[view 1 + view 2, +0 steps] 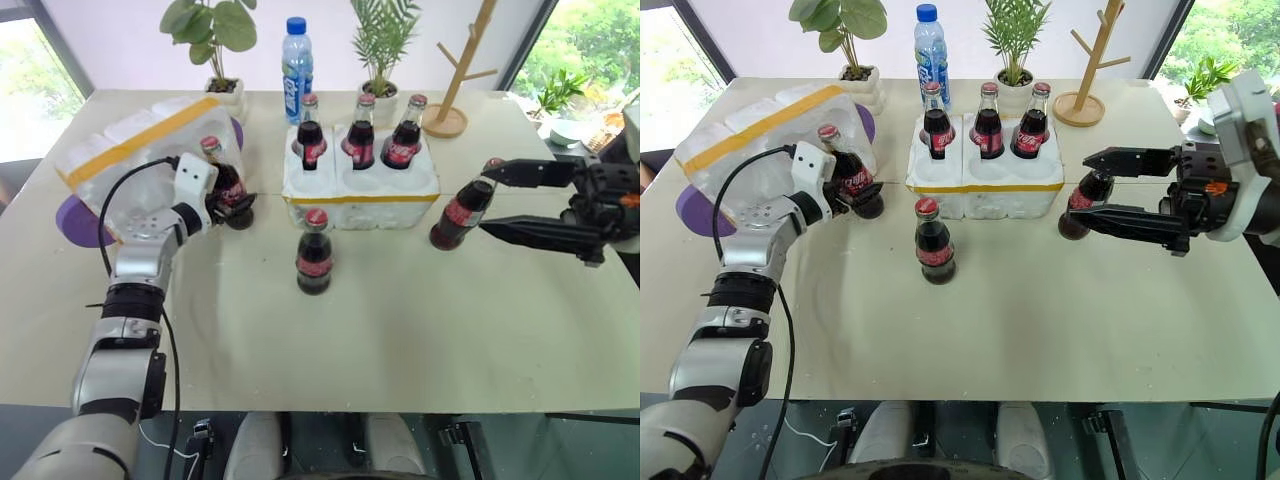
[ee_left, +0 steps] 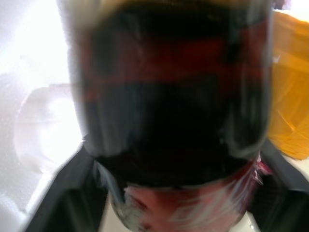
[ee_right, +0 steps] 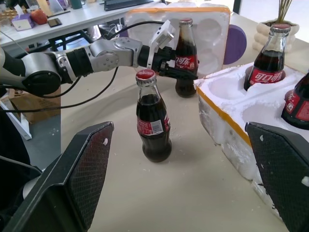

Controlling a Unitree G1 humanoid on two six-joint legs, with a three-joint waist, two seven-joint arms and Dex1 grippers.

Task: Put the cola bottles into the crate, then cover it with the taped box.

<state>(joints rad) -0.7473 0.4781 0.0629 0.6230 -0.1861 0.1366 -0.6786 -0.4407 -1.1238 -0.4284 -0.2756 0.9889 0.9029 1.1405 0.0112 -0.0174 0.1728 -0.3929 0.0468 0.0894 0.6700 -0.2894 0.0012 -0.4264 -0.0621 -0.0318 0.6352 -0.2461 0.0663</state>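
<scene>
Six cola bottles are present: one (image 1: pixel 313 250) stands alone nearest on the worktop (image 1: pixel 400 330), one (image 1: pixel 226 184) is at the left gripper (image 1: pixel 232 203), one (image 1: pixel 462 212) at the right gripper (image 1: pixel 492 200), and three (image 1: pixel 359 133) stand in the rear wells of the crate (image 1: pixel 360 190).

The left arm reaches level; its fingers flank the bottle's lower body, and a firm grasp cannot be confirmed. The right fingers are spread wide, one above and one below the tilted-looking bottle, not gripping.

One taped box (image 1: pixel 135 150) lies far left.
</scene>
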